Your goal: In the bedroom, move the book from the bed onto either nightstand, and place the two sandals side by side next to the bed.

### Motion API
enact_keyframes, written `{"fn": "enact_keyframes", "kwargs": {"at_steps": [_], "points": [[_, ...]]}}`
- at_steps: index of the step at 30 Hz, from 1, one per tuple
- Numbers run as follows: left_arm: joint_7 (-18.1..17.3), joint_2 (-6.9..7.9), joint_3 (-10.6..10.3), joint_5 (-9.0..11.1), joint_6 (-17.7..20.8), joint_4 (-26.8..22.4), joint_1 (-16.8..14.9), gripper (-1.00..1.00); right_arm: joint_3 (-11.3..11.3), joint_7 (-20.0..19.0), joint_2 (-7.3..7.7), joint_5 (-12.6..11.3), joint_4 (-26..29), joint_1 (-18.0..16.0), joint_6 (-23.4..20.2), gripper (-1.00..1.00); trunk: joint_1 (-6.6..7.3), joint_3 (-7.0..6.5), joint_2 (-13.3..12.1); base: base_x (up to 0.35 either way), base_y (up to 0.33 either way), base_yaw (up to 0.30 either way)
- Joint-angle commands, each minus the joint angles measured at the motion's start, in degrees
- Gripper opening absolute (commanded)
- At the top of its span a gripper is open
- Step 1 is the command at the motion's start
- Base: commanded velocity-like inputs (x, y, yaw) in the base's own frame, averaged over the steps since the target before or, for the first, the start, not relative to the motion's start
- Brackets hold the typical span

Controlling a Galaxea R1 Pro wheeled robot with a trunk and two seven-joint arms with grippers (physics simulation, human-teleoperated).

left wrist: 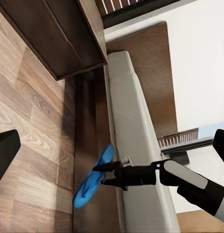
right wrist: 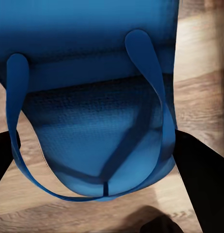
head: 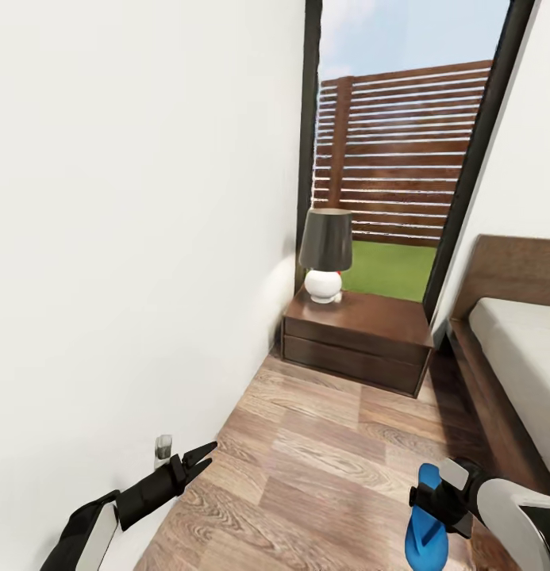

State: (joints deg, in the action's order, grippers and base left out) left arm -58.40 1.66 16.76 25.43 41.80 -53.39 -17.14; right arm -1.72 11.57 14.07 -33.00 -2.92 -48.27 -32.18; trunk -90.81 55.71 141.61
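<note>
My right gripper (head: 425, 504) is shut on a bright blue sandal (head: 425, 533) and holds it above the wood floor beside the bed (head: 509, 337). The right wrist view shows the sandal (right wrist: 97, 102) close up, its sole and thin straps between the two dark fingers (right wrist: 204, 184). From the left wrist view, the sandal (left wrist: 92, 179) hangs next to the bed's grey mattress (left wrist: 134, 126). My left gripper (head: 200, 461) is open and holds nothing, low near the white wall. The nightstand (head: 362, 333) stands ahead with its lamp (head: 326, 254). The book is out of view.
A white wall (head: 132, 238) runs close along the left. A tall window with a dark frame (head: 401, 159) stands behind the nightstand. Wood floor (head: 322, 460) stretches between the wall and the bed's dark frame (head: 497, 420).
</note>
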Motion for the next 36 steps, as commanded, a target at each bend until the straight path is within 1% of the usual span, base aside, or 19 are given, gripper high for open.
{"fn": "enact_keyframes", "kwargs": {"at_steps": [1, 16, 36], "points": [[-0.05, 0.01, 0.03, 0.24, 0.38, -0.02, -0.03, 1.0, -0.12, 0.38, -0.01, -0.4, -0.07, -0.07, -0.02, -1.0, 0.01, 0.06, 0.02, 0.0, 0.0, -0.242], [-0.05, 0.1, 0.03, 0.24, 0.38, -0.03, 0.0, 1.0, -0.12, 0.38, -0.01, -0.47, -0.07, -0.07, -0.08, -1.0, 0.01, 0.06, 0.02, 0.0, 0.057, -0.234], [0.12, 0.1, 0.03, 0.24, 0.38, 0.04, -0.03, 1.0, -0.12, 0.29, -0.01, -0.33, -0.07, -0.07, -0.08, -1.0, 0.01, 0.06, 0.02, 0.0, 0.004, -0.219]]}}
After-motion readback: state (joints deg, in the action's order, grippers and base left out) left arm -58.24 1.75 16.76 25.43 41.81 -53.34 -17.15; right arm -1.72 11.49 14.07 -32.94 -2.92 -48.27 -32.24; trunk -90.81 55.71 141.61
